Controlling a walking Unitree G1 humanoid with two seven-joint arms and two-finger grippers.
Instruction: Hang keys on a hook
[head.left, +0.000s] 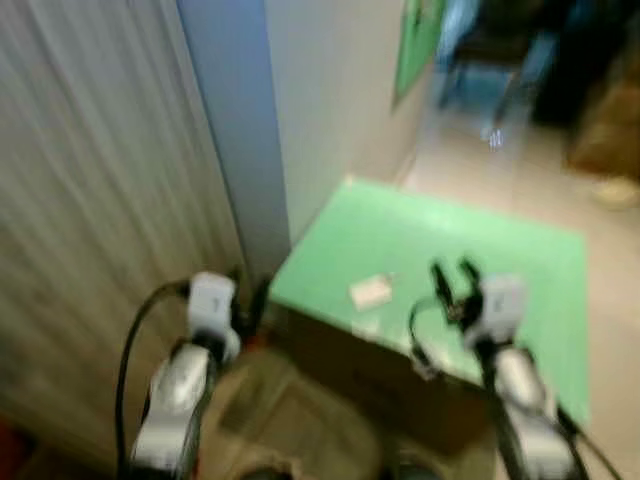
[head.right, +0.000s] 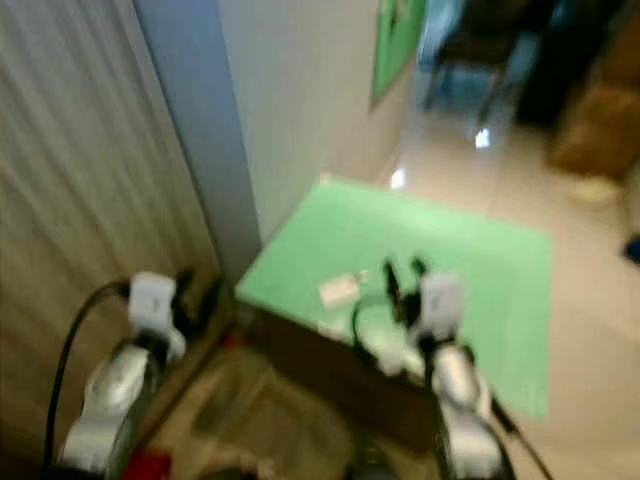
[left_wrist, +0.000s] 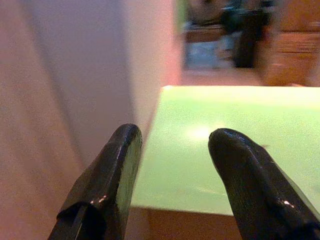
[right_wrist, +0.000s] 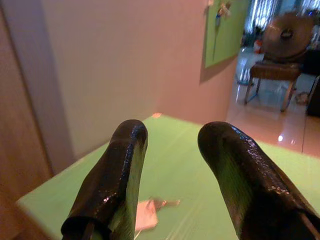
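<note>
The keys (head.left: 371, 291) lie on the green-topped bench (head.left: 500, 260), close to its near edge and toward its near left corner, with what looks like a pale tag attached. They have not been picked up, so the step in hand appears to be the approach before the first grasp. The head views are blurred, which suits a robot on the move.

The right pincer (head.left: 452, 277) hovers over the near edge of the bench, just to the right of the keys and apart from them. Its fingers (right_wrist: 116, 180) are spread and grasp nothing; the right wrist view shows the keys on the green top between and beyond them. The left pincer (left_wrist: 172, 180) hangs off the bench's left edge, near the wall, also released and empty.

The tag's long side seems to run roughly along the near edge, with a thin metal part pointing out to the right. Blur hides the ring and any finer detail.

Next, I judge, the right pincer must shift left, lower over the keys and clench on them. No hook can be made out for certain.
</note>
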